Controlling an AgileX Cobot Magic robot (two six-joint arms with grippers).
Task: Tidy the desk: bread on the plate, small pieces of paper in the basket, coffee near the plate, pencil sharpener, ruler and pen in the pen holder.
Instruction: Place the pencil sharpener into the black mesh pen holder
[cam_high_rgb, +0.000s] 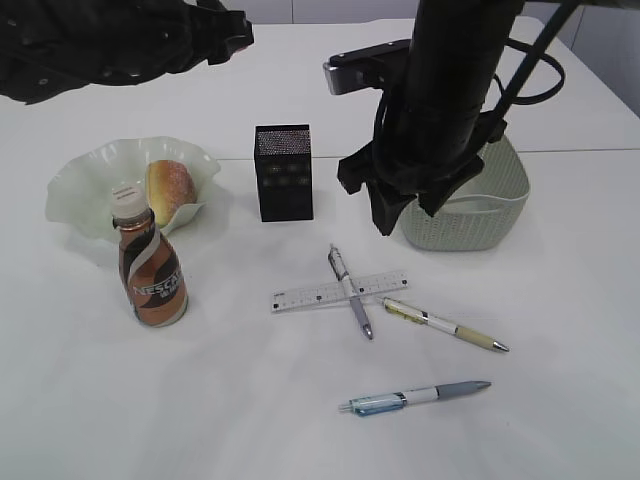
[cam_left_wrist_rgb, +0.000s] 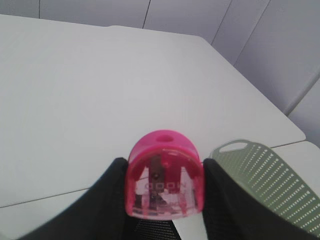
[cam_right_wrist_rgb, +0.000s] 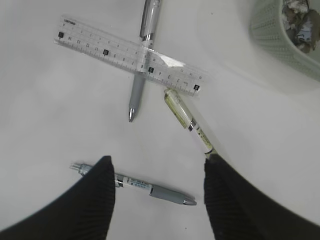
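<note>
We see the pink pencil sharpener (cam_left_wrist_rgb: 165, 175) clamped between the black fingers (cam_left_wrist_rgb: 107, 200) of the left gripper (cam_left_wrist_rgb: 165, 200), held up in the air above the white bench (cam_left_wrist_rgb: 90, 90), with the pale green basket (cam_left_wrist_rgb: 265, 180) just to its right in the left wrist view.

Taking the black pen holder (cam_high_rgb: 284, 172) as our landmark: it stands upright near the middle of the bench. To its left sits the wavy white plate (cam_high_rgb: 85, 180) with the bread (cam_high_rgb: 168, 188) on it, and in front of the plate, touching or just beside its rim, stands the coffee bottle (cam_high_rgb: 150, 265). To the right of the pen holder is the basket, with crumpled paper pieces (cam_right_wrist_rgb: 300, 20) lying inside it.

In front of the pen holder, the clear ruler (cam_high_rgb: 338, 292) lies flat, with a grey pen (cam_high_rgb: 350, 292) crossing it. A yellowish pen (cam_high_rgb: 445, 325) lies just off the ruler's right end, and a blue-and-grey pen (cam_high_rgb: 415, 396) lies nearer the front edge, apart from the others.

The right gripper (cam_right_wrist_rgb: 157, 200) hangs above these pens with its fingers (cam_right_wrist_rgb: 95, 200) spread apart and holding nothing; the blue-and-grey pen lies below the gap between them.
</note>
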